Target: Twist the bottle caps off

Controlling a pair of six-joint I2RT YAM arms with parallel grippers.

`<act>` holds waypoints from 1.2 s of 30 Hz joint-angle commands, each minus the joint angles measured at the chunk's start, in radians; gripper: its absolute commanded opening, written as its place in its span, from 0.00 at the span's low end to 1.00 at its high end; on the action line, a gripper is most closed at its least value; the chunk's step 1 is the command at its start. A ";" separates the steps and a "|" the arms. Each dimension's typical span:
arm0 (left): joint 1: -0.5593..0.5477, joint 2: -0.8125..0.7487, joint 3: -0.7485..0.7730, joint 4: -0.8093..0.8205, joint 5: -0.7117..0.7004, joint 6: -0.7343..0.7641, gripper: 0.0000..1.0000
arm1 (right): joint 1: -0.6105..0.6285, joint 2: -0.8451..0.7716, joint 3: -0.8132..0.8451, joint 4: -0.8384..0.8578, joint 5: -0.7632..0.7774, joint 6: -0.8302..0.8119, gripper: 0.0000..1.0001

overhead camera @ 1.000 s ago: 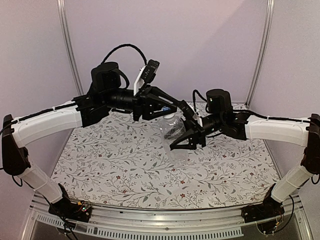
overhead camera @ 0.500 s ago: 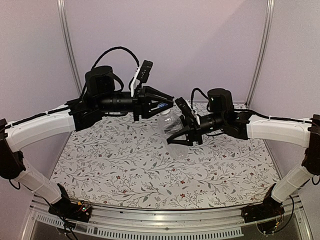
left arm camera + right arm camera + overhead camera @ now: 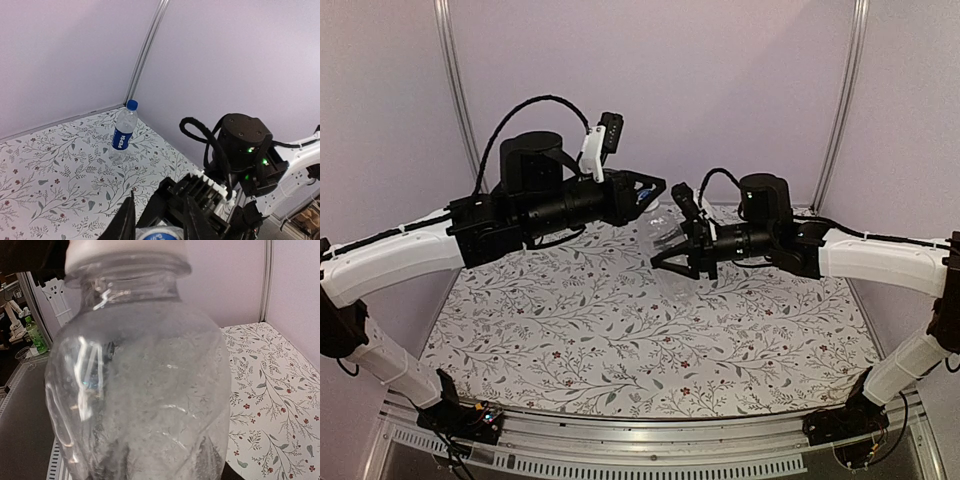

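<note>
The left gripper has moved at about the same height along with the plain bottle over the last second, and the right gripper has moved that bottle a little and turned it. Now the right gripper's jaws are clamped partway closed around the plain bottle's body, holding it in the air, tilted, with its neck toward the left gripper. The left gripper sits just above the plain bottle's neck. Its jaws are nearly closed and pinch a blue cap, which shows between its fingers in its wrist view. Whether that cap is clear of the neck I cannot tell. In the right wrist view the plain bottle fills the frame, clear and unlabelled, with a pale ring at its neck. The labelled bottle stands upright well apart from the plain bottle, beyond it by the wall corner, with a second cap on top. The mat lies below the plain bottle.
</note>
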 commanded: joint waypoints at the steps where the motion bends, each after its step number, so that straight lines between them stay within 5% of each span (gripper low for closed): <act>1: -0.017 -0.007 0.036 -0.089 -0.220 -0.047 0.00 | -0.034 -0.034 0.018 -0.011 0.202 0.043 0.40; 10: -0.012 -0.021 0.020 -0.088 -0.253 -0.025 0.00 | -0.035 -0.051 -0.018 0.026 0.029 -0.007 0.49; 19: 0.007 -0.085 -0.048 -0.021 -0.210 -0.003 0.00 | -0.035 -0.036 -0.012 0.037 -0.078 -0.013 0.42; 27: 0.073 -0.107 -0.076 0.135 0.134 0.059 0.61 | -0.033 -0.007 0.012 0.007 -0.132 -0.012 0.39; 36: 0.169 -0.103 -0.097 0.190 0.605 0.164 0.90 | -0.024 0.001 0.025 -0.009 -0.305 -0.028 0.39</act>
